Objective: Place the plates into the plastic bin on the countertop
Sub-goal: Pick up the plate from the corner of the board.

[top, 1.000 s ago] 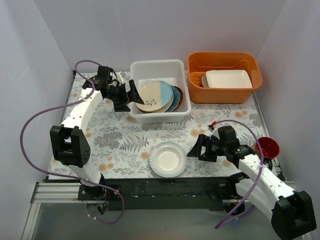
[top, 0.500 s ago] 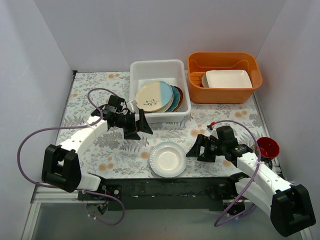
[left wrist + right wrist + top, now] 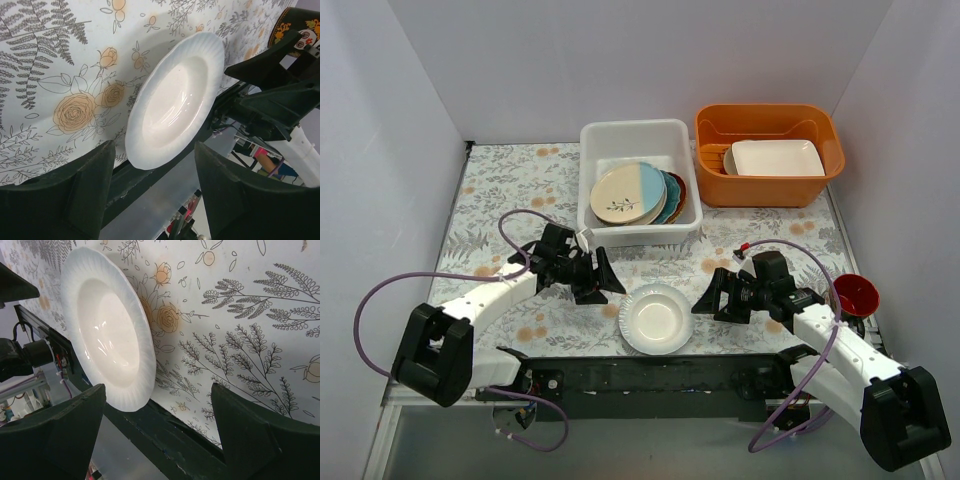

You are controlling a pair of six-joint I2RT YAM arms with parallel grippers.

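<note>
The white plate (image 3: 657, 318) lies at four o'clock from the left pincer (image 3: 607, 280) and eight o'clock from the right pincer (image 3: 705, 298); both gape apart.

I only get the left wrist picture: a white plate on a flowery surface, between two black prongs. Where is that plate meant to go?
Observer: The top view shows a white plastic bin at the back of the countertop, beyond the white plate.
Operator: Is anything in it yet?
Observer: Yes, a few plates overlap in it; on top lies a cream and light blue plate.
Operator: What is the black thing past the plate?
Observer: The right gripper, wide open and empty, facing the plate's other side.
</note>
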